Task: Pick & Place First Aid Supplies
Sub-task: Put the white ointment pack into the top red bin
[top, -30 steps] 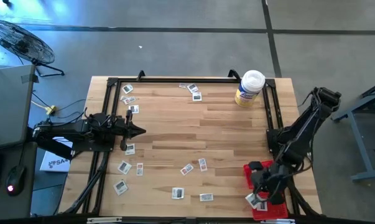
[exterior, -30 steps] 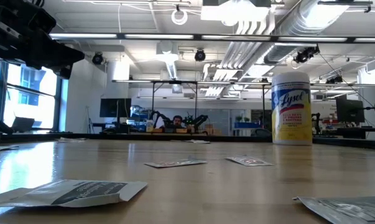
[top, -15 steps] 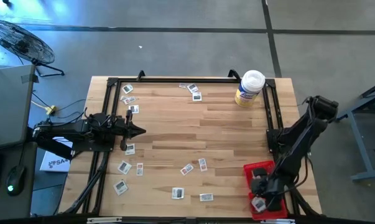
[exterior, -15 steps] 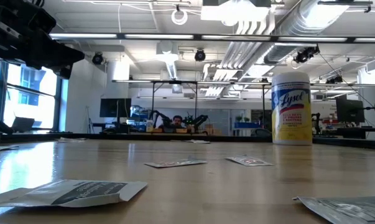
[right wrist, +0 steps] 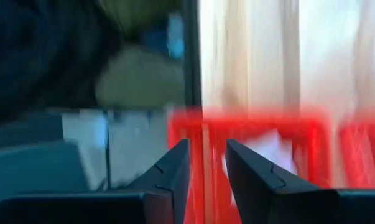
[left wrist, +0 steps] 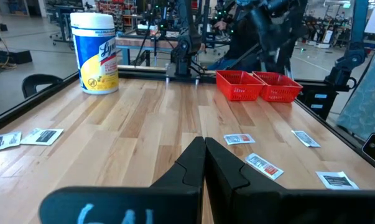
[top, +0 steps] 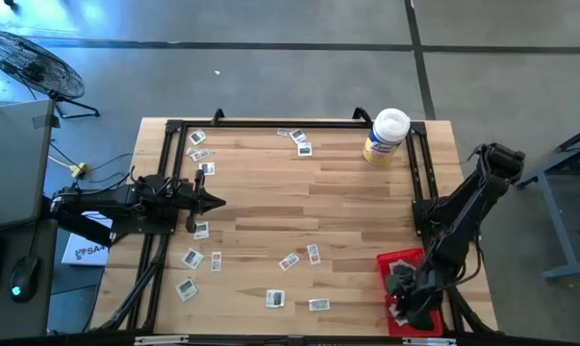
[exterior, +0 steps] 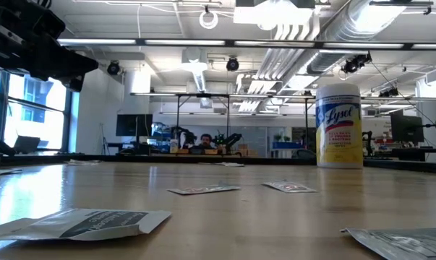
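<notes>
Right gripper point(top: 402, 291) sits low over the red tray point(top: 402, 261) at the table's near right corner. In the right wrist view its fingers point(right wrist: 175, 168) stand slightly apart with nothing between them; red tray wall shows through the gap and a blurred white packet point(right wrist: 268, 149) lies just beyond the tips, inside the tray. From above the gripper body covers most of the tray contents, so I can't tell how many packets are in there.

Left gripper point(top: 211, 202) is parked at the table's left edge, jaws together, holding nothing. One packet point(top: 201, 231) lies just beside its tip, another point(top: 206, 169) just off its other side.

Remaining packets point(top: 288, 260) are scattered on the wood point(top: 347, 211), all well apart from the right gripper: a pair near the table middle, a few along the near edge, a cluster near the left arm, a few point(top: 299, 140) at the far edge. Closest loose one to the right gripper is the packet point(top: 318, 305) near the front edge.

Yellow wipes jar point(top: 386, 135) stands upright at the far right corner, well away from both grippers.
</notes>
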Robot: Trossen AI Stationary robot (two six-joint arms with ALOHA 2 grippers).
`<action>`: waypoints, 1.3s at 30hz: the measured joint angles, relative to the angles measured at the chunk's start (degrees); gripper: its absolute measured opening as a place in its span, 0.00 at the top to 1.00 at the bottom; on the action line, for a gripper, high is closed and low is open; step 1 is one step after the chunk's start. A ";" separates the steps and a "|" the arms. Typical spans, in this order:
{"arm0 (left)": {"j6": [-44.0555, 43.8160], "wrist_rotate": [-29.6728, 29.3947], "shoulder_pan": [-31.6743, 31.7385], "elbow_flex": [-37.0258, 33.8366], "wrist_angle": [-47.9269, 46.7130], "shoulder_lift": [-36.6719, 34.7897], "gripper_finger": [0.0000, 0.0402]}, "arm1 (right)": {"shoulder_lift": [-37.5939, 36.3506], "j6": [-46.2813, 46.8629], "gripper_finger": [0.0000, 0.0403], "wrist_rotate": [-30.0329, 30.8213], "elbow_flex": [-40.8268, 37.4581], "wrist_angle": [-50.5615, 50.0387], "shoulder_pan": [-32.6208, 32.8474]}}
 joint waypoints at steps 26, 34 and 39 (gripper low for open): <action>0.00 0.01 0.00 -0.01 0.00 0.00 1.00 | 25.71 -50.82 0.75 4.10 7.77 21.43 -23.94; 0.00 -0.02 0.00 -0.02 0.00 0.00 1.00 | 34.07 -50.07 0.75 6.37 17.69 8.49 -20.98; 0.00 -0.01 -0.02 0.00 0.00 0.00 1.00 | 35.29 -49.29 0.76 7.85 19.57 7.31 -20.03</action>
